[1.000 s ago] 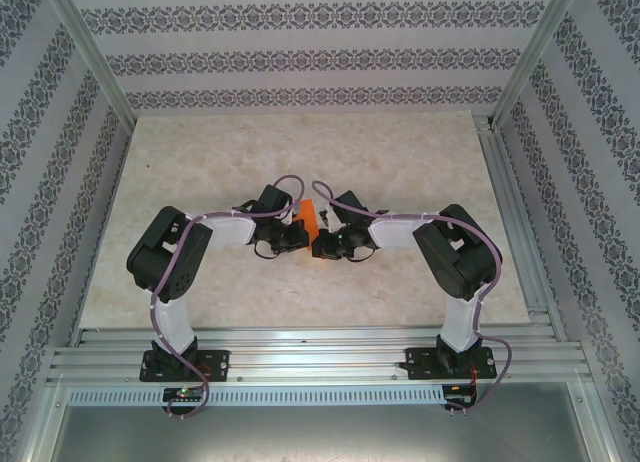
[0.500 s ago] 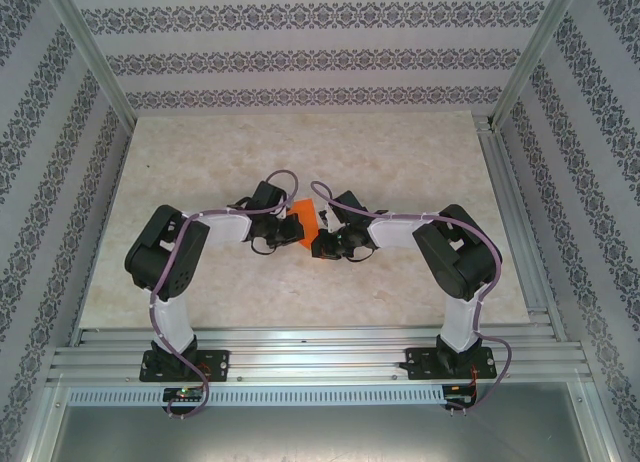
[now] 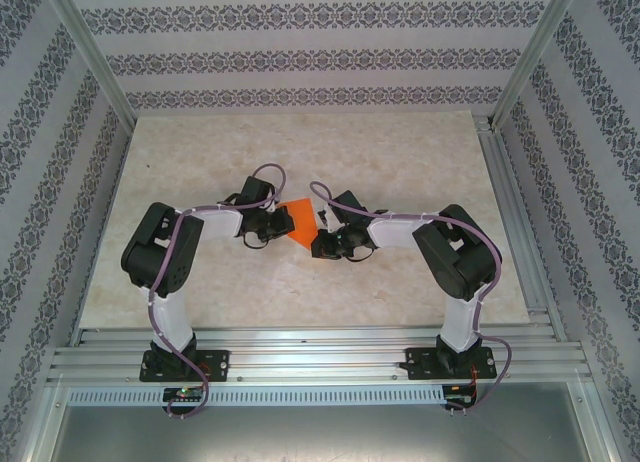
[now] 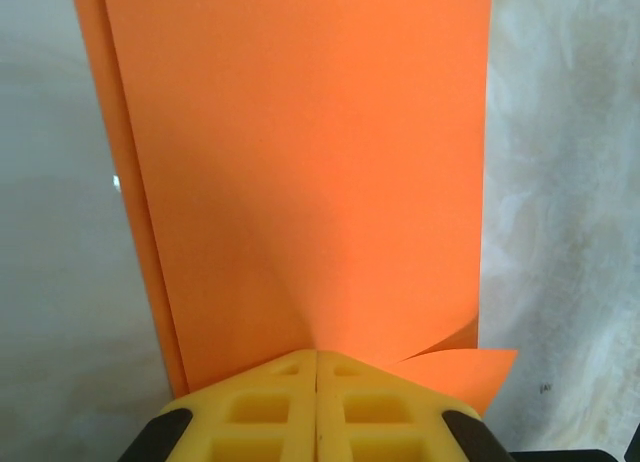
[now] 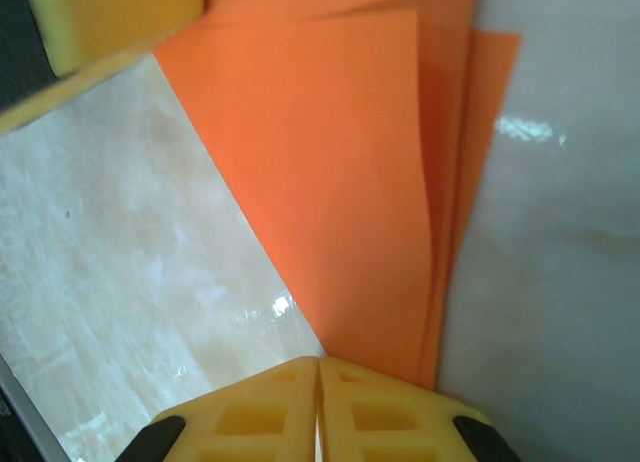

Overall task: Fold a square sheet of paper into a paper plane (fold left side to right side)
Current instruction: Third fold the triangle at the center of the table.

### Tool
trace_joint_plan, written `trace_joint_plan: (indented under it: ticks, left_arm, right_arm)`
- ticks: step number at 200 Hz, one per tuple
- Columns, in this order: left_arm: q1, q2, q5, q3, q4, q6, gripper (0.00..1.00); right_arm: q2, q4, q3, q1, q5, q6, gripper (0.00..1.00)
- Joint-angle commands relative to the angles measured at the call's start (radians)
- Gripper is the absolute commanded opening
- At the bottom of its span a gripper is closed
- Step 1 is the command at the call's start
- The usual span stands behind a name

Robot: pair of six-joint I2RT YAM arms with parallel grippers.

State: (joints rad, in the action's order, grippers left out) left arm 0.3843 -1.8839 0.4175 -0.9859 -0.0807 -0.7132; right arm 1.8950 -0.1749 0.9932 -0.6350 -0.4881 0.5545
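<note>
The square sheet of paper [image 3: 297,222] is bright orange and plain, doubled into overlapping layers with slightly offset edges. It spans between the pincers, one edge nipped in the left gripper [image 4: 316,360] and a narrow end in the right gripper [image 5: 318,364].

No writing, label, brand, number or sign can be read. The square sheet of paper [image 3: 297,222], near the middle of the tabletop [image 3: 420,152], is plain orange, and the faces seen in the wrist views are unmarked. The walls [image 3: 300,62] carry bands of floral ornament, not letters.
</note>
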Motion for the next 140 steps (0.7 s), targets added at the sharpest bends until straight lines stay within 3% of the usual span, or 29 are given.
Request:
trace_joint_plan:
  ticks: [1, 55, 108, 140]
  left_arm:
    - [-0.079, -0.028, -0.118, 0.039, 0.011, 0.033, 0.08]
    - [-0.163, -0.007, -0.066, -0.048, -0.061, 0.095, 0.12]
    - [-0.145, -0.019, 0.012, -0.017, -0.006, 0.096, 0.12]
    - [-0.125, -0.022, 0.007, 0.003, 0.021, 0.082, 0.12]
  right_arm:
    - [0.046, -0.154, -0.035, -0.009, 0.109, -0.020, 0.09]
    - [0.037, -0.148, -0.024, -0.009, 0.097, -0.024, 0.10]
    - [-0.109, -0.136, 0.065, -0.009, 0.049, -0.053, 0.11]
    - [-0.083, -0.148, 0.196, -0.025, 0.013, -0.046, 0.12]
